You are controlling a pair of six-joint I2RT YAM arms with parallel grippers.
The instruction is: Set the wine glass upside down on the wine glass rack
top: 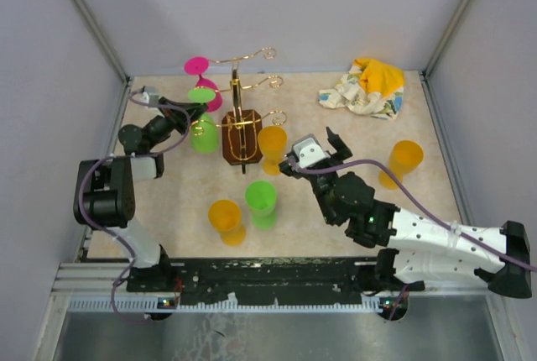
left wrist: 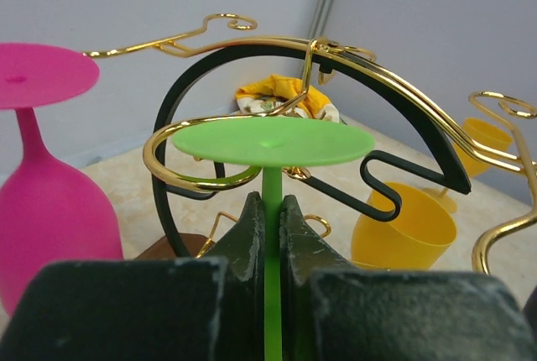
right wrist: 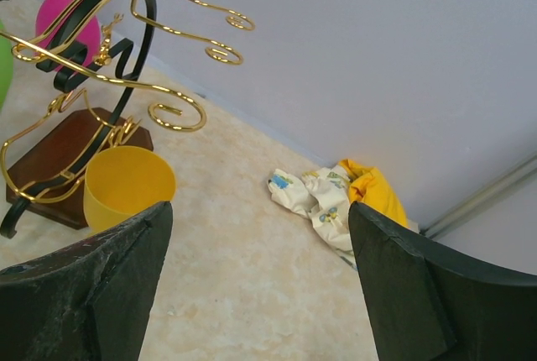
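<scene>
Left claw (left wrist: 270,210): shut tight on the stem of the green wine glass (left wrist: 273,141), just under its foot, so the bowl hangs down.
Position: glass inverted, its foot apparently resting on a gold hook of the rack (top: 242,138), beside the pink glass (left wrist: 42,193).
Right claw (right wrist: 260,210): wide open and empty, above the desk (right wrist: 252,277).

Top camera high, looking down; wrist cameras low, close; all share wine glass rack (top: 242,144).
</scene>
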